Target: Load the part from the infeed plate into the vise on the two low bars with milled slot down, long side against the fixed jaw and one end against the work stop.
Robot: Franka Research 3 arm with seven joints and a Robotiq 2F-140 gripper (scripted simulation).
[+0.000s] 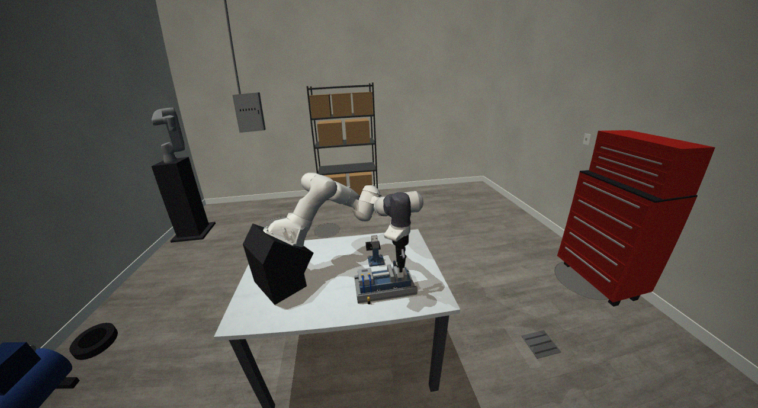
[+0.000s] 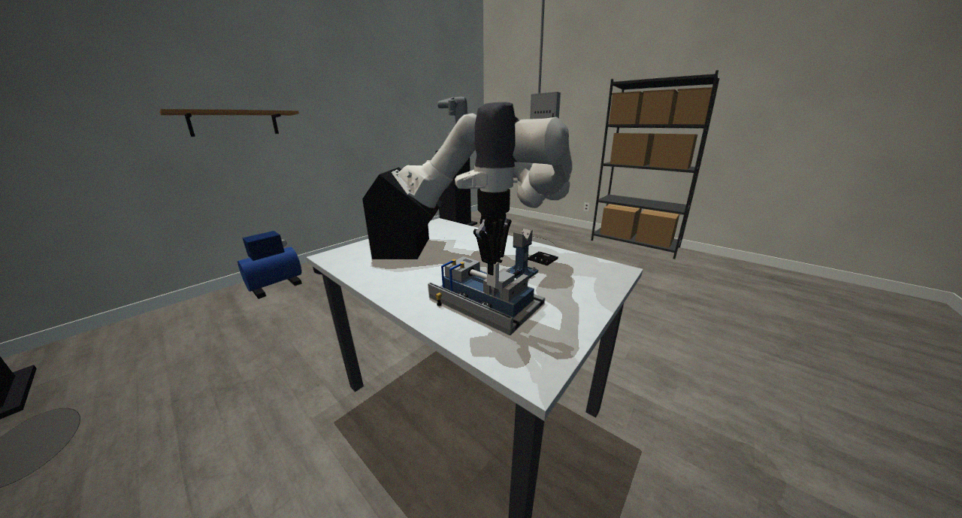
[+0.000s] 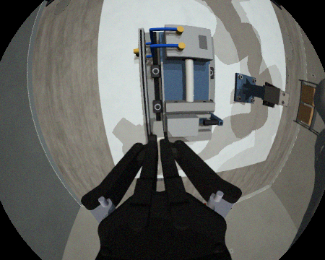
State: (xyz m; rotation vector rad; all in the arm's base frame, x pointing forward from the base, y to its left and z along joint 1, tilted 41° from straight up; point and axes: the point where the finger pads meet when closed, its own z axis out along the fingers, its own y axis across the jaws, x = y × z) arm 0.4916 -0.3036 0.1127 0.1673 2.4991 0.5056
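Observation:
The part (image 3: 183,126), a plain light grey block, lies in the open vise between the moving jaw (image 3: 189,107) and the fixed jaw (image 3: 206,136). No slot shows on its top; its underside and the bars are hidden. One end faces the black work stop (image 3: 209,123); I cannot tell whether they touch. Its far long side is apart from the moving jaw; contact with the fixed jaw is unclear. My gripper (image 1: 401,270) (image 2: 491,269) (image 3: 158,128) is shut and empty, pointing down at the vise, its tips near the part's end away from the stop.
The V-block (image 1: 373,239) (image 2: 522,236) (image 3: 272,94) stands on a post beside the vise. A dark flat plate (image 2: 543,257) lies behind it. The air cylinder block (image 3: 188,52) with blue hoses (image 3: 164,45) is at the vise's other end. A grey rail (image 3: 144,72) runs along the vise.

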